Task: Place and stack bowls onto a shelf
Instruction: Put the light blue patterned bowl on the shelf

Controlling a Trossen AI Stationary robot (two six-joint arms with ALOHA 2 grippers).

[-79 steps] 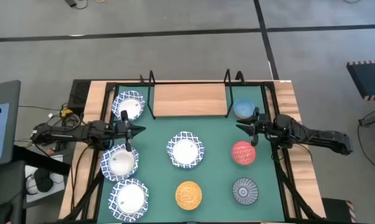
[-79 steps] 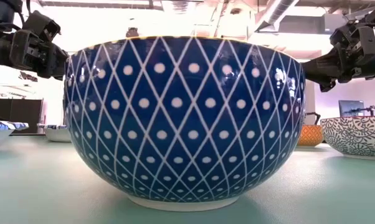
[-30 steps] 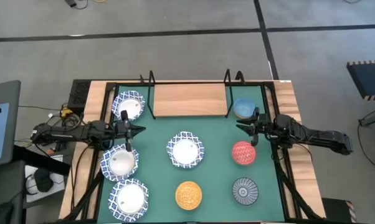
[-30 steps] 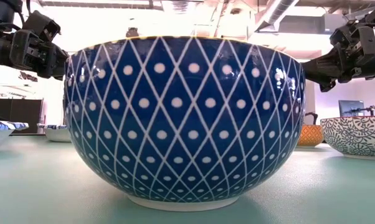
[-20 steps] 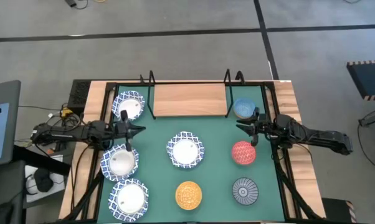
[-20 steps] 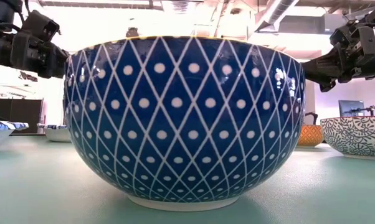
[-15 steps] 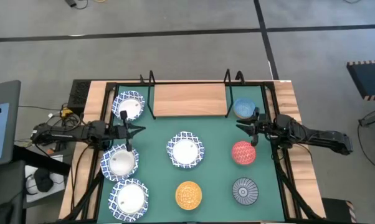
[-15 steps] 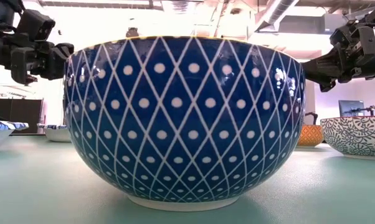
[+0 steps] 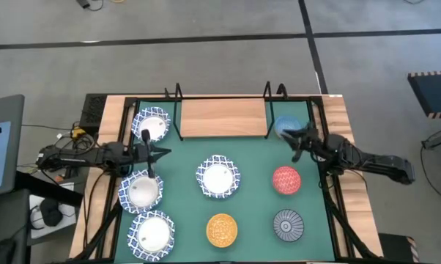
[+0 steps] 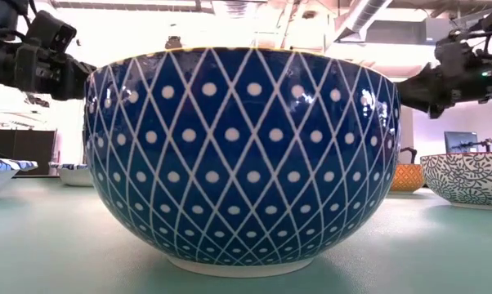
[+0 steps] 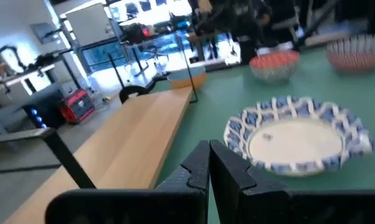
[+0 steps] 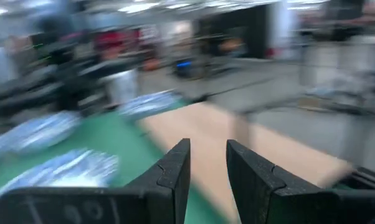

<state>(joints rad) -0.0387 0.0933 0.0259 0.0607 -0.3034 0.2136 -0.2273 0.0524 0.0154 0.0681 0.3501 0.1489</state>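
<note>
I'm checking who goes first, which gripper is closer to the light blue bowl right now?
The right one. The right gripper hangs at the light blue bowl, overlapping its edge from above. The left gripper is far across the mat, between two blue-rimmed white bowls.

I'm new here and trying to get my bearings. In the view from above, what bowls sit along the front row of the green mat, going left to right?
White bowl with blue rim → orange-yellow bowl → dark grey bowl.
</note>
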